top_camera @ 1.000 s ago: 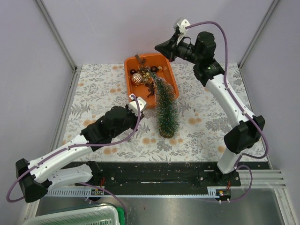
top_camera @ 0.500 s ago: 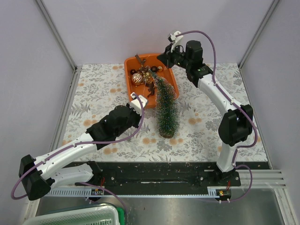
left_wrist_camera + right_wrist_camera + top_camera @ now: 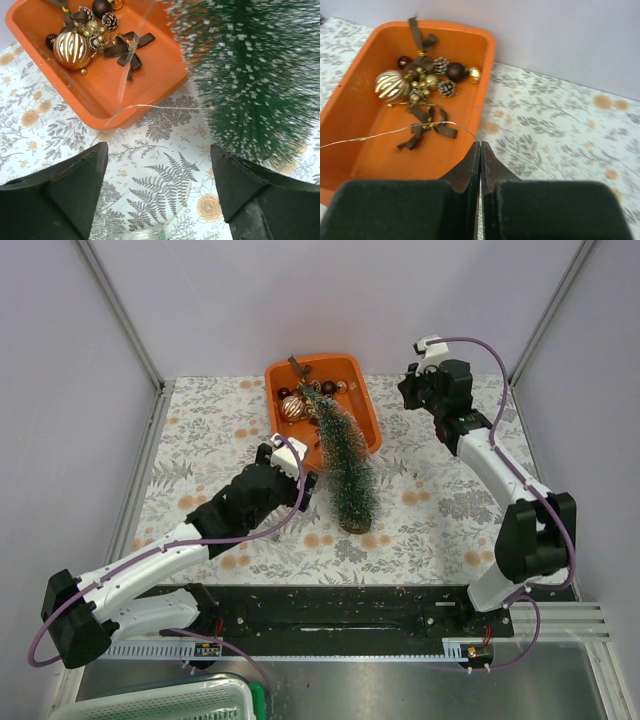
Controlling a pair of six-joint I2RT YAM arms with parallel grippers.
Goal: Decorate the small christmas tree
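**A:** How do the tools stand?

**B:** There are two. The left tool (image 3: 159, 155) is spread wide and holds nothing. The fern-print cloth of the worktop (image 3: 450, 480) shows between its fingers. It sits close by the left side of the small christmas tree (image 3: 348, 465), near the tray's near edge.

**A:** And the right one?

**B:** The right tool (image 3: 480, 144) is clenched, its fingers pressed flat together. A thin wire (image 3: 385, 134) arcs across the orange tray (image 3: 155, 75) and ends right at its tips, so it looks pinched there. This tool is to the right of the tray, towards the far side.

**A:** Where is the tree?

**B:** There is one tree. Its wooden base (image 3: 354, 525) stands on the worktop, near of the tray and about mid-way across. From overhead, its tip lies across the tray. The wire also reaches its bristles.

**A:** What is in the tray?

**B:** There is one tray. It holds one ribbed gold bauble (image 3: 392, 85), several smaller gold balls, two dark baubles (image 3: 455, 71), at least two frosted pinecones (image 3: 440, 65), and some brown ribbon bows too tangled to count.
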